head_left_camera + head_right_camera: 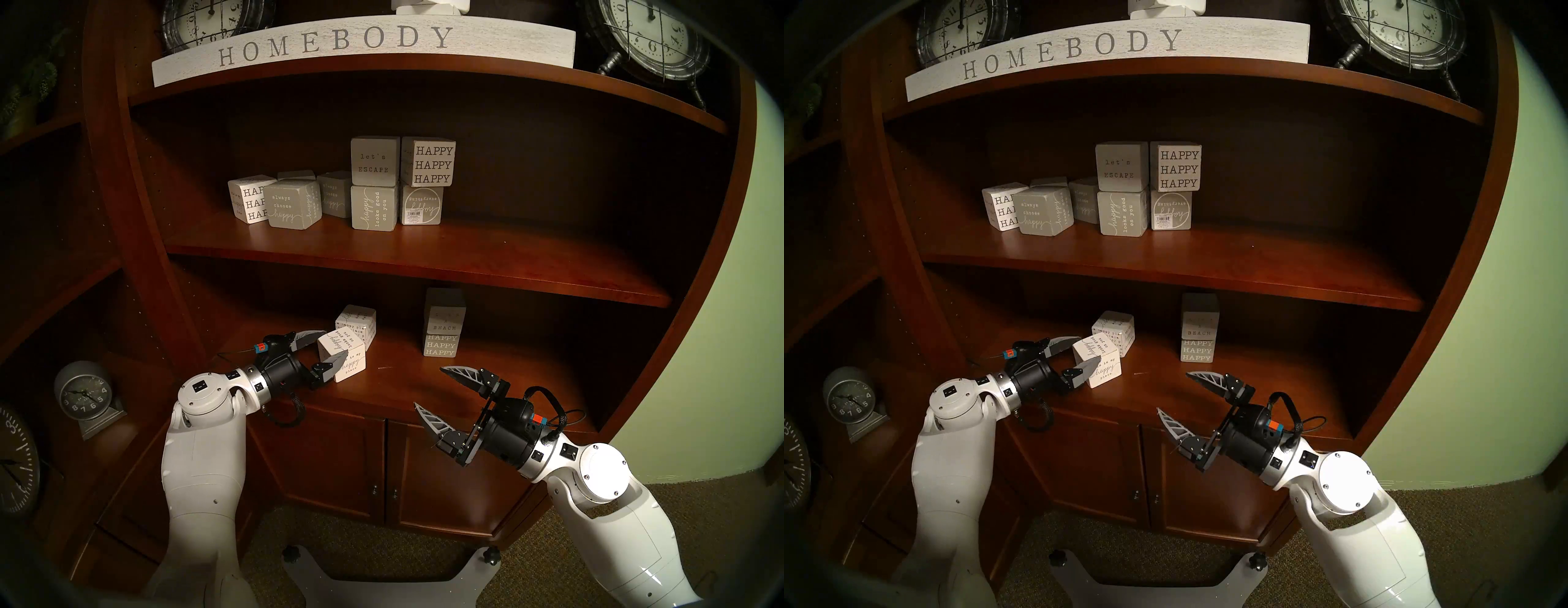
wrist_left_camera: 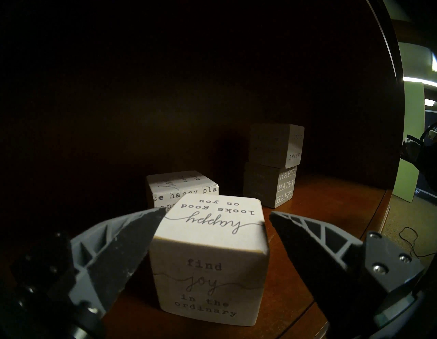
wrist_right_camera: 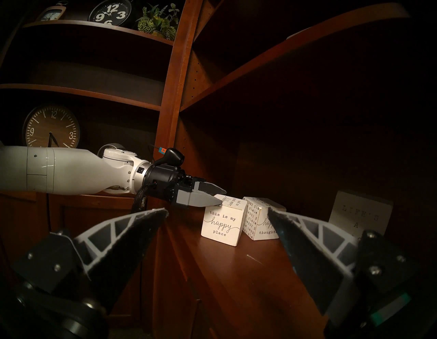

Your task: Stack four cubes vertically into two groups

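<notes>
My L gripper [image 1: 329, 349] sits level on the lower shelf [image 1: 403, 382], jaws spread wide w/ the near white cube [image 1: 345, 356] between them. In the L wrist view there's a visible gap only on the right side of it, so fingers [image 2: 123, 251] straddle but don't clamp; the R wrist view shows one fingertip right at the cube's top edge, can't tell if it's touching. That cube rests on the shelf, "this is my happy place" on one side, "happy looks good on you" on top. Just behind it, close or touching at a corner, is the 2nd white cube [image 1: 356, 325], also flat on the shelf, not stacked.

Further R on the same shelf, well apart from the white pair, the grey pair stands done: "LIFE'S A BEACH" cube [image 1: 444, 312] on top of the grey "HAPPY HAPPY HAPPY" cube [image 1: 441, 344], top one turned slightly off square.

My R gripper [image 1: 428, 392] hangs in front of the shelf edge, jaws wide apart, nothing in them, pointing toward the white cubes.

Shelf above [image 1: 424, 254] holds a separate cluster of blocks [image 1: 297, 204].
</notes>
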You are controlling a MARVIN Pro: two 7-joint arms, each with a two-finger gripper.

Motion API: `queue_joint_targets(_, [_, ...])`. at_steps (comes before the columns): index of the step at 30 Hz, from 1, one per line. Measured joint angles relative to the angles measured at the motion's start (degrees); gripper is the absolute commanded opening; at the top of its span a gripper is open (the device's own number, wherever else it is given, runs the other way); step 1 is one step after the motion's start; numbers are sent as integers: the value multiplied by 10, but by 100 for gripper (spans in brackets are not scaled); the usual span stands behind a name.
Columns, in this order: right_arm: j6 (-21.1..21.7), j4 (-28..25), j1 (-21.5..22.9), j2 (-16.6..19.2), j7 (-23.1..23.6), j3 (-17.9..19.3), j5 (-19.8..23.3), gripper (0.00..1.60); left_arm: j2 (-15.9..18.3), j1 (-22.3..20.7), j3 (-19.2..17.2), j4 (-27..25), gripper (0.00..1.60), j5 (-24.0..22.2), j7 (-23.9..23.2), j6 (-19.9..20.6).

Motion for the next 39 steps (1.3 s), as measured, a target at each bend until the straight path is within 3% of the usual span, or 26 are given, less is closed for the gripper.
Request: queue_joint_targets(39, [0,0,0,-1,1,0,0,160,31,-14,9,6,160,14,-22,6])
